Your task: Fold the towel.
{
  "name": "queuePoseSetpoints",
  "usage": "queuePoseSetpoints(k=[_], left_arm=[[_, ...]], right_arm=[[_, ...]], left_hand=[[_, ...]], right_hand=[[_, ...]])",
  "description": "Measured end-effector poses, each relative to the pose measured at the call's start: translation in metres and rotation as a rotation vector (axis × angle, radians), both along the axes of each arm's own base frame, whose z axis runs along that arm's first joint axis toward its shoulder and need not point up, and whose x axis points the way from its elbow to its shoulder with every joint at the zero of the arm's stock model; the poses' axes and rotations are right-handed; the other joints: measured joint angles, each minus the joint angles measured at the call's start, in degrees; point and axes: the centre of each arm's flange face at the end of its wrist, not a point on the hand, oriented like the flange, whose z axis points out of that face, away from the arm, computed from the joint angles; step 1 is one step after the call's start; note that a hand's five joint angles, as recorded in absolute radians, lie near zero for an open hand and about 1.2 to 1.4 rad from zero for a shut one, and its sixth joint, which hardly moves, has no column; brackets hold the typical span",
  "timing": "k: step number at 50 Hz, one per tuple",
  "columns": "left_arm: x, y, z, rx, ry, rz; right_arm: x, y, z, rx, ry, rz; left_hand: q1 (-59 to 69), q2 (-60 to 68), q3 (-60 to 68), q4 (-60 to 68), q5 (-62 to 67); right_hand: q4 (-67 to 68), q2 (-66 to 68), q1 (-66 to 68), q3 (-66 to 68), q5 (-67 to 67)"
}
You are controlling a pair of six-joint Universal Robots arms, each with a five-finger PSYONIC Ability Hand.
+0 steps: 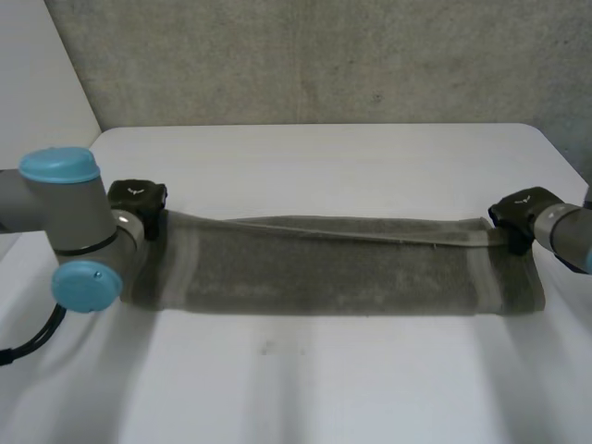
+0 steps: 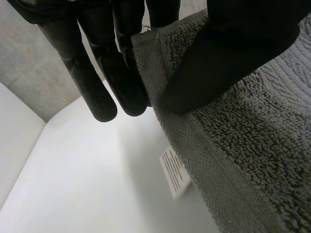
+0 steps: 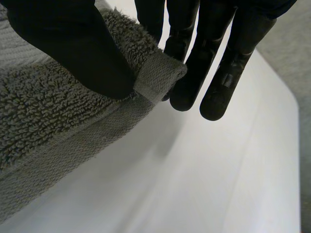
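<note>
Towel [image 1: 333, 268] lies as a long folded strip across the white table [image 1: 324, 388], held between my two hands. Left hand [image 1: 137, 199] pinches its left end corner, thumb clamped against fingers. Right hand [image 1: 520, 211] pinches the right end corner the same way.

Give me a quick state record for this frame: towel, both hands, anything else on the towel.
towel: grey, a long strip across the white table, spanning from one hand to the other
left hand: shut on one end's corner, thumb against fingers
right hand: shut on the opposite end's corner, same pinch
label: white, on the towel's edge near the left hand
fold: looks doubled lengthwise, not certain
</note>
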Motion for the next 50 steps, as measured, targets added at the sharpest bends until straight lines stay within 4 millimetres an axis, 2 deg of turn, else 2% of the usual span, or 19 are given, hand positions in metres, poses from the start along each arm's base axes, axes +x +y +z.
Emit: queuePoseSetpoints(k=[12, 13, 15, 16, 17, 19, 20, 23, 27, 29, 31, 32, 35, 36, 38, 43, 50], left_arm=[[-0.012, -0.024, -0.007, -0.057, 0.013, -0.017], [-0.013, -0.025, -0.007, -0.063, 0.015, -0.018], [-0.014, -0.027, -0.008, -0.072, 0.018, -0.021], [-0.015, -0.027, -0.009, -0.078, 0.019, -0.023], [-0.016, -0.028, -0.009, -0.084, 0.021, -0.025], [-0.018, -0.028, -0.009, -0.091, 0.023, -0.027], [-0.019, -0.028, -0.010, -0.097, 0.025, -0.030], [-0.023, -0.025, -0.009, -0.102, 0.029, -0.040], [-0.026, -0.019, 0.000, -0.113, 0.038, -0.051], [-0.027, -0.018, 0.002, -0.115, 0.040, -0.052], [-0.026, -0.012, 0.014, -0.126, 0.047, -0.055], [-0.026, -0.012, 0.014, -0.126, 0.047, -0.055], [-0.023, 0.000, 0.034, -0.143, 0.056, -0.054], [-0.020, 0.007, 0.042, -0.147, 0.059, -0.054], [-0.017, 0.016, 0.050, -0.148, 0.061, -0.053], [-0.007, 0.047, 0.061, -0.135, 0.066, -0.050], [0.005, 0.082, 0.053, -0.118, 0.108, -0.040]], right_arm=[[0.017, -0.030, -0.007, -0.154, 0.012, -0.001], [0.018, -0.032, -0.006, -0.169, 0.011, -0.001], [0.019, -0.034, -0.006, -0.188, 0.010, -0.002], [0.021, -0.035, -0.005, -0.200, 0.011, -0.003], [0.023, -0.036, -0.005, -0.212, 0.011, -0.003], [0.025, -0.036, -0.004, -0.222, 0.011, -0.003], [0.029, -0.035, -0.002, -0.233, 0.011, -0.003], [0.034, -0.031, 0.003, -0.246, 0.004, -0.008], [0.036, -0.022, 0.022, -0.263, -0.042, -0.025], [0.036, -0.021, 0.025, -0.265, -0.051, -0.028], [0.035, -0.011, 0.045, -0.276, -0.112, -0.042], [0.035, -0.011, 0.045, -0.276, -0.112, -0.042], [0.034, 0.005, 0.063, -0.273, -0.179, -0.035], [0.033, 0.017, 0.071, -0.261, -0.210, -0.021], [0.032, 0.027, 0.074, -0.244, -0.227, -0.008], [0.020, 0.052, 0.066, -0.162, -0.249, 0.010], [-0.001, 0.071, 0.037, -0.050, -0.247, 0.005]], left_hand=[[0.00, 0.00, 0.00, 0.00, 0.00], [0.00, 0.00, 0.00, 0.00, 0.00], [-3.53, -4.49, -4.37, -4.52, -3.83], [-3.53, -4.49, -4.37, -4.52, -3.83], [-19.24, -18.13, -17.85, -18.06, -17.87], [-22.15, -22.23, -21.05, -21.29, -21.08], [-39.37, -40.27, -39.20, -39.47, -38.64], [-52.75, -53.24, -53.09, -53.31, -52.14], [-56.53, -58.22, -57.85, -58.11, -56.43], [-56.89, -58.87, -58.69, -58.83, -56.80], [-57.28, -59.35, -59.19, -59.29, -57.09], [-57.28, -59.35, -59.19, -59.29, -57.09], [-57.86, -59.88, -59.79, -59.76, -57.34], [-57.87, -60.02, -59.85, -59.89, -57.35], [-57.96, -60.12, -59.86, -59.93, -57.35], [-58.24, -60.21, -60.08, -60.07, -57.35], [-58.24, -60.23, -60.08, -60.07, -57.35]], right_hand=[[-1.05, -0.90, -0.07, -0.94, -0.38], [-3.76, -3.04, -0.80, -3.10, -2.08], [-13.98, -13.23, -10.89, -13.25, -11.42], [-22.14, -22.82, -18.93, -21.43, -19.16], [-31.60, -31.21, -28.08, -30.85, -28.35], [-31.60, -31.21, -28.08, -30.85, -28.35], [-53.95, -53.40, -42.77, -53.66, -51.08], [-54.85, -54.66, -42.97, -55.41, -52.95], [-54.85, -54.66, -42.97, -55.41, -52.98], [-54.85, -54.66, -42.97, -55.41, -52.98], [-54.85, -54.66, -42.97, -55.41, -53.03], [-54.85, -54.66, -42.97, -55.41, -53.03], [-54.85, -54.66, -42.97, -55.41, -53.07], [-54.85, -54.66, -42.97, -55.41, -53.07], [-54.85, -54.66, -42.97, -55.41, -53.07], [-54.84, -54.66, -42.96, -55.29, -53.20], [-52.01, -50.90, -41.10, -51.34, -49.71]])
